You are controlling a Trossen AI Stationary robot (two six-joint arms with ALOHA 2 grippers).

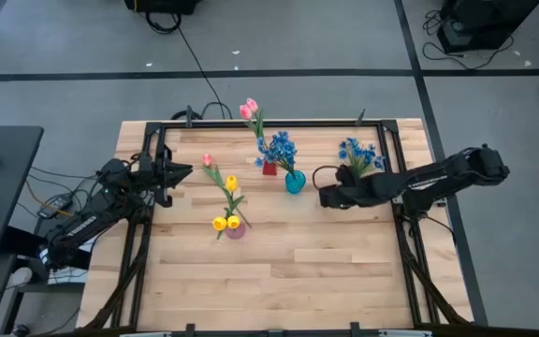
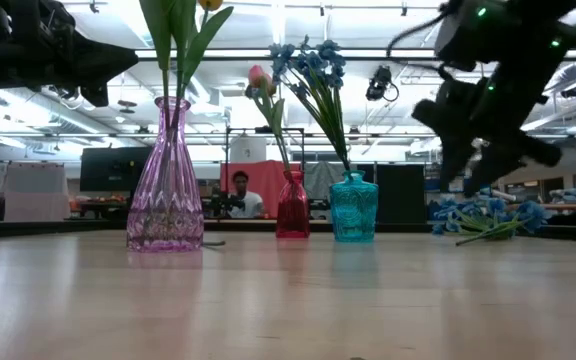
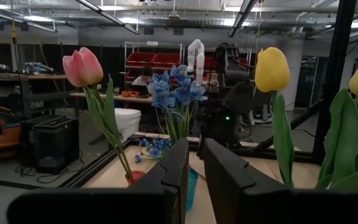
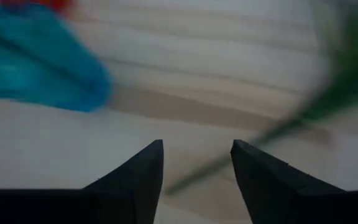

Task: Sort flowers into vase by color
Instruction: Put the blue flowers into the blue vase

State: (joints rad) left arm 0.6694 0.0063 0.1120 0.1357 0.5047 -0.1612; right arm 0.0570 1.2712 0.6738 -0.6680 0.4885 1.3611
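Three vases stand mid-table. A purple vase holds yellow tulips. A red vase holds a pink tulip, and a teal vase holds blue flowers. More blue flowers lie on the table at the far right. Another pink tulip head shows left of the vases. My right gripper hangs open above the table between the teal vase and the loose blue flowers, with a blurred green stem below it. My left gripper waits shut at the table's left edge.
Black frame rails run along the table's far edge and down both sides. Cables lie on the floor beyond the table. A person sits far behind the vases in the low view.
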